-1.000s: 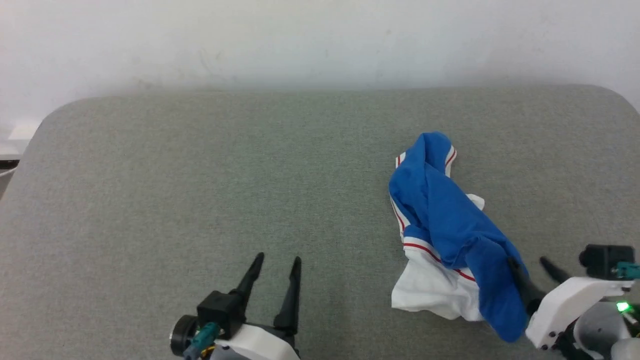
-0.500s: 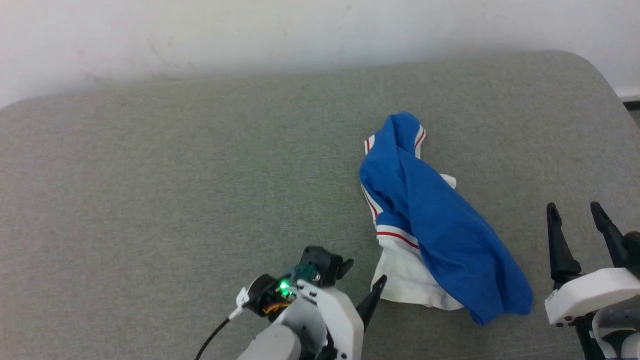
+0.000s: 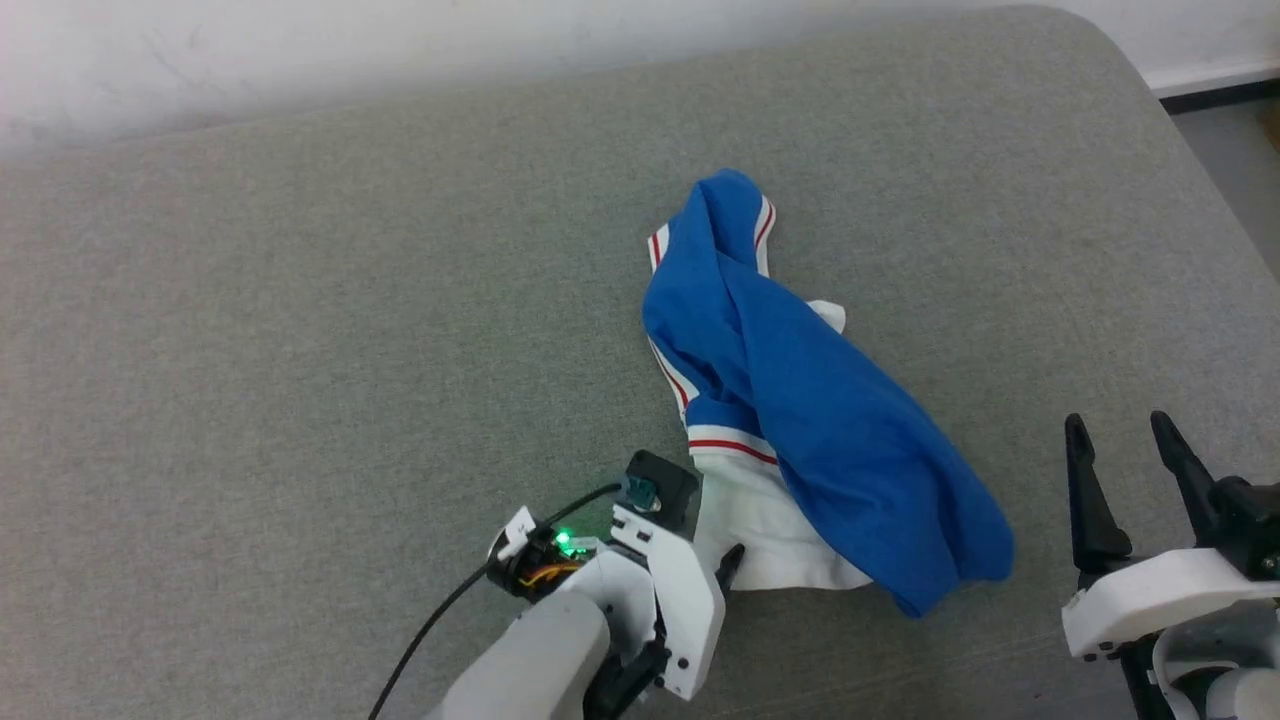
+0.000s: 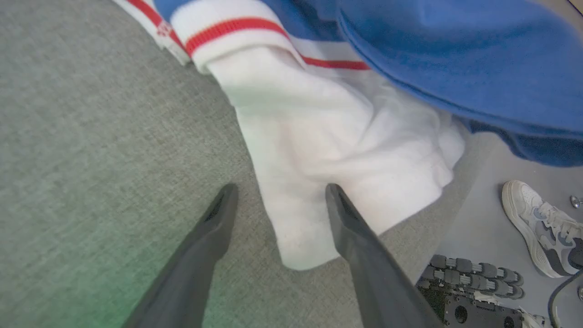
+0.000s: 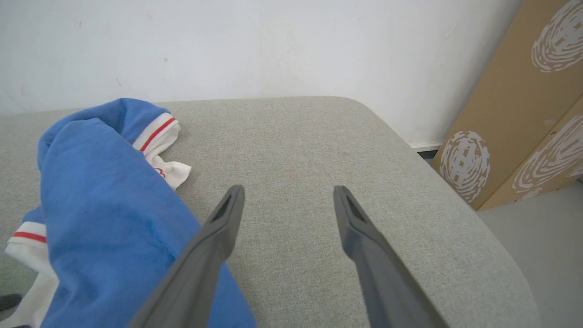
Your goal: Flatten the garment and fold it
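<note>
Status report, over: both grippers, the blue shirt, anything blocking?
Left gripper open, white sleeve edge between its fingers. Right gripper open, apart from the shirt. Blue jersey shirt crumpled on grey pad, not flattened. Nothing blocking.

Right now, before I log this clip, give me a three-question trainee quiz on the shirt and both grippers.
1. True or false: the garment lies spread flat on the grey padded surface.
2. The open left gripper straddles which part? A white sleeve; B blue body; C bare padding only.
3. Fill in: the right gripper, apart from the cloth, is ___.
Key: 1 false, it is crumpled; 2 A; 3 open.
</note>
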